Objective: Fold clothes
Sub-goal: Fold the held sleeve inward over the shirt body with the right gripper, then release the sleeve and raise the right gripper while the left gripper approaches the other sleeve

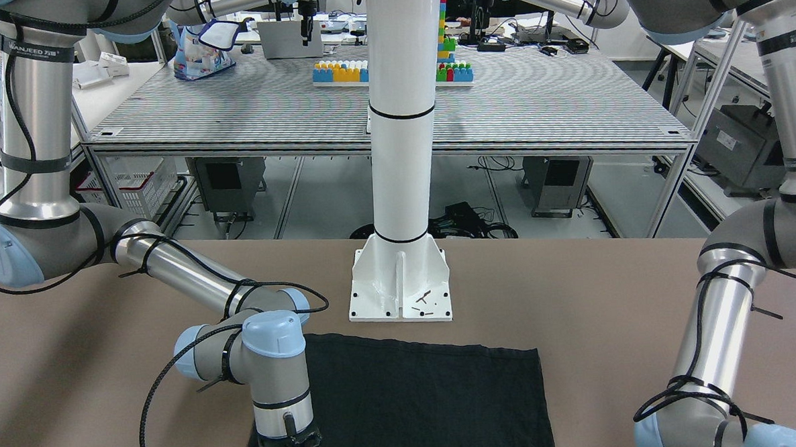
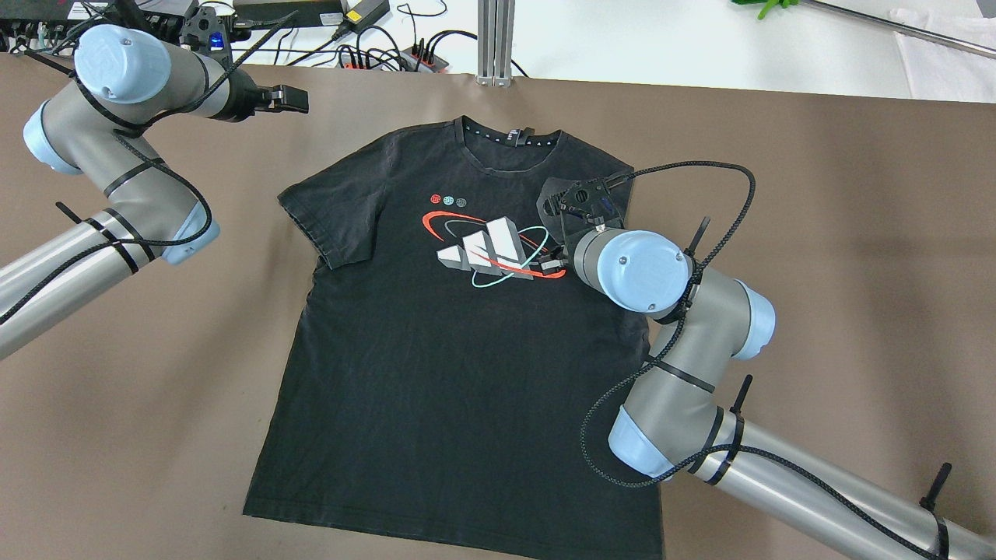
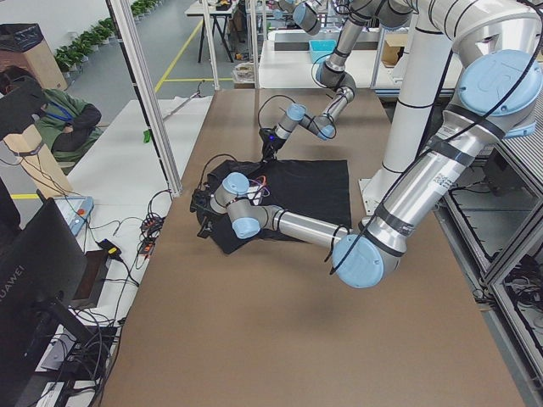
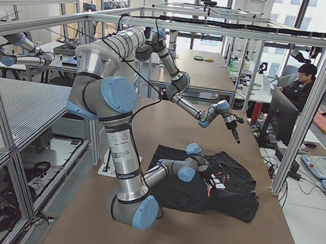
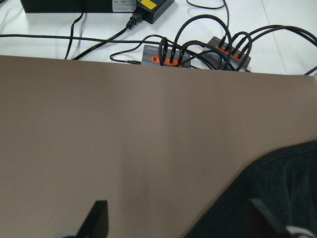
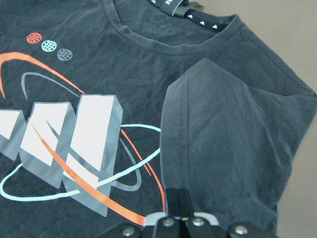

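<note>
Black T-shirt (image 2: 436,373): lies flat and face up on the brown bench (image 2: 817,194), hem toward the robot, collar (image 2: 510,140) at the far end.

Right claw (image 6: 178,196): low over the chest beside the printed graphic (image 2: 486,249), fingers pressed together on what looks like the hem of one sleeve.

Folded-in sleeve (image 6: 218,129): turned over onto the shirt front and standing slightly tented, not yet pressed flat.

Other sleeve (image 2: 319,218): spread out on the bench, not folded.

Left claw (image 5: 181,223): fingers spread wide and holding nothing, hovering over bare bench just off the shirt's far shoulder.

Power strips (image 5: 198,52): cabled up beyond the bench's far edge, clear of the garment.

Stage, as judged: first sleeve fold in hand, body folds still to do.

Risk: the thin pinch may slip, and the sleeve could then spring back outward.

Risk: nothing pins the shirt down, so a sideways pull could drag the shoulder, bunch the cloth under the fold and leave a crooked crease.
</note>
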Motion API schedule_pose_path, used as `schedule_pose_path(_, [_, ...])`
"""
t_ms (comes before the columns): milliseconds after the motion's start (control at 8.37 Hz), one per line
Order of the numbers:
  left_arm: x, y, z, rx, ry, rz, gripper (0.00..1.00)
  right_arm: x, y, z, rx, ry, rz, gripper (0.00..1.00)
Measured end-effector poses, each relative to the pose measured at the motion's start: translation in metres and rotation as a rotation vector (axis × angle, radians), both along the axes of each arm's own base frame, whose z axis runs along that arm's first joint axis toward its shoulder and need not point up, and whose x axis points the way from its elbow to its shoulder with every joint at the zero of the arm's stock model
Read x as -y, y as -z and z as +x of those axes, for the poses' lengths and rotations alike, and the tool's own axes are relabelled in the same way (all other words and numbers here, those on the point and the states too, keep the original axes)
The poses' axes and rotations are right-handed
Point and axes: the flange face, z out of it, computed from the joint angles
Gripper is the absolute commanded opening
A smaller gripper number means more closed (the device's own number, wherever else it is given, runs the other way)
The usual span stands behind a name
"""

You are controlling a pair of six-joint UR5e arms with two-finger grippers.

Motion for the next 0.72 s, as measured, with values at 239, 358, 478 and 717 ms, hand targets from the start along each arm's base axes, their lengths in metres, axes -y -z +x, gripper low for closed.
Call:
schedule_pose_path(239, [0.000,-0.001,0.000,0.001,0.001,-0.001,1.00,-0.003,0.002,0.002,-0.004,0.007,-0.008,0.95])
schedule_pose_path(358, [0.000,-0.002,0.000,0.002,0.001,-0.004,1.00,-0.003,-0.001,0.002,-0.009,0.008,-0.013,0.95])
schedule_pose_path(478, [0.001,-0.002,0.000,-0.001,0.003,-0.008,1.00,-0.003,-0.006,0.002,-0.015,0.008,-0.018,0.95])
schedule_pose_path(717, [0.001,-0.002,0.001,-0.005,0.006,-0.014,1.00,-0.003,-0.008,0.003,-0.016,0.005,-0.022,0.94])
